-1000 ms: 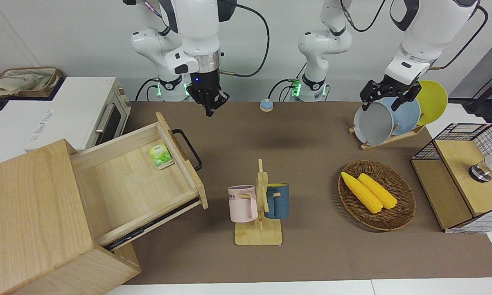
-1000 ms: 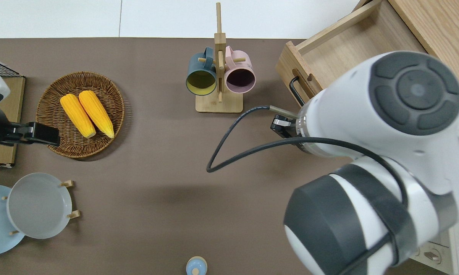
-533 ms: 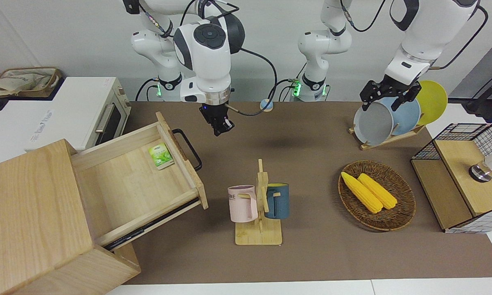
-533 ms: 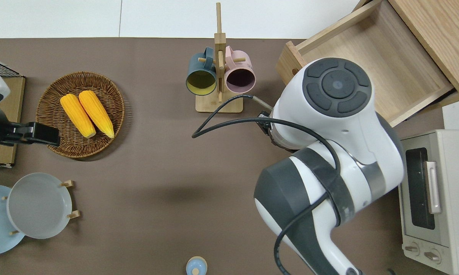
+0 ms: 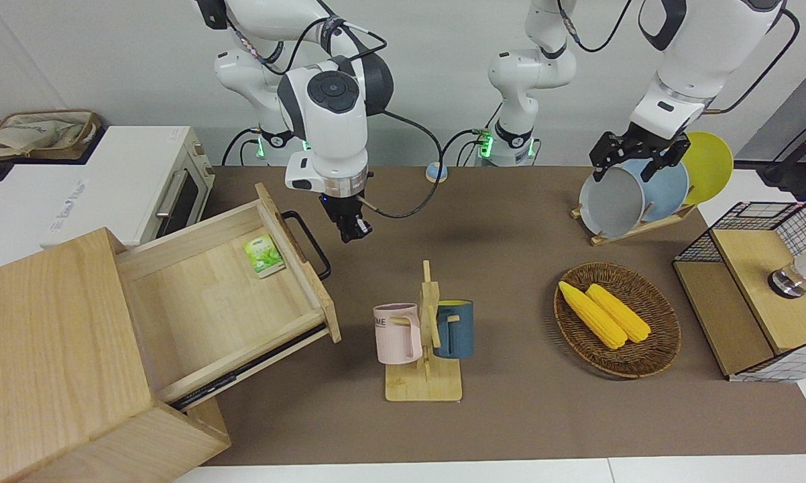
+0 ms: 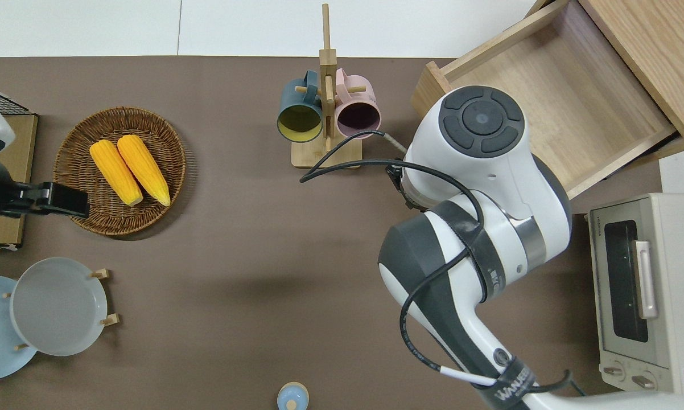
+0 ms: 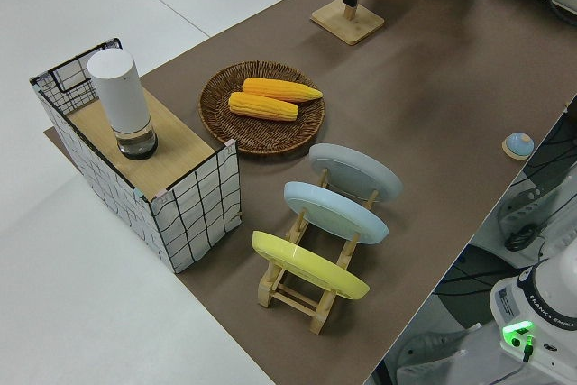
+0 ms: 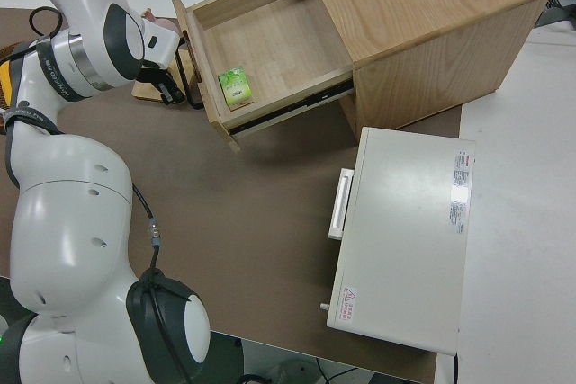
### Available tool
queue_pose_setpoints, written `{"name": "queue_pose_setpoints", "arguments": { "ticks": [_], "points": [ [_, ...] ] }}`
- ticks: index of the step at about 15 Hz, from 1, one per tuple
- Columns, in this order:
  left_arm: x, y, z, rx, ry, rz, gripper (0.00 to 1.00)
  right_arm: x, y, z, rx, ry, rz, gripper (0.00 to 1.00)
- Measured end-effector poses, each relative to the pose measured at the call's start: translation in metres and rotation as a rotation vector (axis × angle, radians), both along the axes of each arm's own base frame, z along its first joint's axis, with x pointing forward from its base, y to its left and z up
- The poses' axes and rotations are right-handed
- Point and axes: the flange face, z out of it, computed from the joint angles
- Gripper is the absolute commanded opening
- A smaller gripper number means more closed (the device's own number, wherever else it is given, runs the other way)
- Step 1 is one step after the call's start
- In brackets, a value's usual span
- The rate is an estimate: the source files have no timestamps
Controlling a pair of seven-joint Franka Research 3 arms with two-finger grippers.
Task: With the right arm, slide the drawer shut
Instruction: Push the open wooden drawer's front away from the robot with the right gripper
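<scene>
Front view, drawer (image 5: 222, 295): pulled out, green packet (image 5: 263, 256) inside.
Right tool (image 5: 351, 231): near handle (image 5: 307, 243), fingers' state cannot be told.
Left arm: parked.

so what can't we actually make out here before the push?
- Right gripper finger state: too small in the front view; in the overhead view the arm's own wrist covers it.
- Drawer handle: hidden in the overhead view under the right arm; whether the gripper touches it is unclear from the front view.
- Green packet in the drawer: print too small to read.
- Left arm is parked.
</scene>
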Motion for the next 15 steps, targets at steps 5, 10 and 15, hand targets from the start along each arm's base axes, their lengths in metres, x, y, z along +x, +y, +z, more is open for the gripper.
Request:
{"name": "queue_pose_setpoints", "arguments": {
  "ticks": [5,10,15],
  "points": [
    [0.0,0.0,0.0,0.0,0.0,0.0,0.99,0.013,-0.022,-0.002,-0.003,-0.033,-0.038,0.0],
    [0.0,0.0,0.0,0.0,0.0,0.0,0.99,0.026,-0.05,0.0,0.002,-0.062,-0.063,0.0],
    [0.0,0.0,0.0,0.0,0.0,0.0,0.99,0.039,-0.098,0.002,-0.002,-0.067,-0.036,0.0]
  ]
}}
